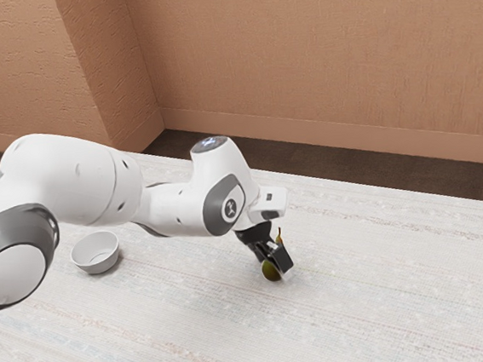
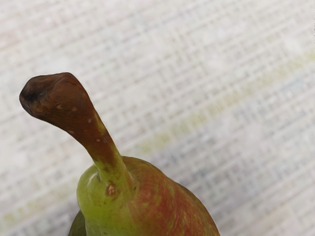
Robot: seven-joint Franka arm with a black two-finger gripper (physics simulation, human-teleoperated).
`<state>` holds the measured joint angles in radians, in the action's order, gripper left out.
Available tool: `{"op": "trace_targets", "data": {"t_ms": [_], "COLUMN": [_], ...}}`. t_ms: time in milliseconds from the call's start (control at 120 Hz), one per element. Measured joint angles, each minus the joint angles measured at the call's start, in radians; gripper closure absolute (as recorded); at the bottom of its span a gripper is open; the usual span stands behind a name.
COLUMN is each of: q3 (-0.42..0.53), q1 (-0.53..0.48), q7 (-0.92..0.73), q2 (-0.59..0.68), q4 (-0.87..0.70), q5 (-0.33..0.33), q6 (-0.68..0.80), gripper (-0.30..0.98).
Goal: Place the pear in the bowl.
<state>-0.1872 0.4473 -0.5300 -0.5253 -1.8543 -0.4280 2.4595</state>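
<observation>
The black gripper (image 1: pixel 272 253) reaches down at the pear (image 1: pixel 271 271), low over the table. It covers the middle of the fruit; the rounded green bottom shows beneath it and the thin stem above it. Whether the gripper holds the pear cannot be told. In the wrist view the pear (image 2: pixel 142 204) is very close under the hand, green with a red flank, its thick brown stem pointing up past the body. A white bowl (image 1: pixel 96 253) stands upright on the table, well toward the exterior view's left from the gripper, with its visible inside empty.
The pale, striped tabletop (image 1: pixel 381 296) extends around the pear and bowl. The arm's large links (image 1: pixel 70 176) pass above and behind the bowl. Beyond the table's far edge are a dark floor and a salmon-coloured wall (image 1: pixel 316 62).
</observation>
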Motion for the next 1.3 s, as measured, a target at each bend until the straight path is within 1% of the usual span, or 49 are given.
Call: {"op": "trace_targets", "data": {"t_ms": [50,200,400,542,658,750,900,1000,1133,1300], "q3": [0.0,0.0,0.0,0.0,0.0,0.0,-0.009,-0.055,-0.186,-0.353], "q1": [0.0,0.001,0.001,0.001,0.001,0.001,0.001,0.002,0.001,-0.006], "q7": [-0.005,-0.014,-0.021,-0.022,-0.017,-0.009,0.009,0.026,0.051,0.073], "q2": [0.0,0.001,0.001,0.001,0.002,0.012,0.054,0.092,0.179,0.303], "q4": [0.001,0.001,-0.001,-0.001,-0.003,-0.004,-0.004,-0.007,-0.017,-0.155], "q5": [0.0,0.007,0.011,0.012,0.016,0.022,0.051,0.075,0.135,0.204], "q6": [0.005,0.012,0.015,0.014,0.013,0.012,-0.005,-0.048,-0.137,-0.22], "gripper": [0.02,0.13,0.22,0.35,0.41,0.46,0.52,0.54,0.56,0.57]}}
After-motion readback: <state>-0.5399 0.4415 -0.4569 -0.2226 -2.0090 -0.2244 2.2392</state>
